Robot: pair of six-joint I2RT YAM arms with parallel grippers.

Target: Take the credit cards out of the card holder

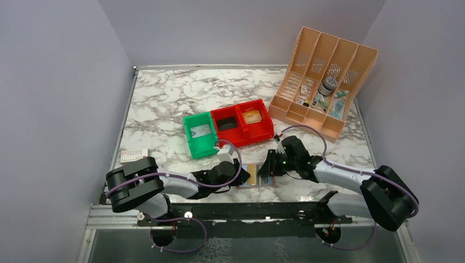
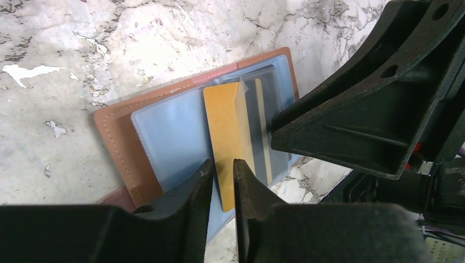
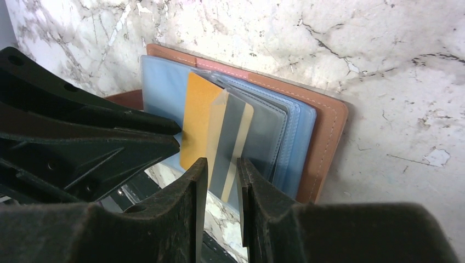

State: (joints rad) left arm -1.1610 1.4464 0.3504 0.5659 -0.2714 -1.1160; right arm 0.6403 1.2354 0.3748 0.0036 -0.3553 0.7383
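Observation:
The card holder [image 1: 255, 178] lies open near the table's front edge, brownish-pink with blue-grey clear pockets [image 2: 164, 131]; it also shows in the right wrist view [image 3: 323, 131]. A yellow-gold card [image 2: 227, 129] sticks partly out of a pocket toward my left gripper. Beside it a grey panel with gold edges [image 3: 231, 139] stands tilted up; I cannot tell whether it is a card or a pocket leaf. My left gripper [image 2: 224, 171] hovers over the yellow card's free end with a narrow gap between the jaws. My right gripper [image 3: 222, 170] faces it over the grey panel, also narrowly apart.
A green bin [image 1: 199, 134] and two joined red bins [image 1: 244, 123] stand just behind the holder. A peach slotted organizer [image 1: 323, 82] with small items is at the back right. A small white box [image 1: 134, 155] lies at the left edge.

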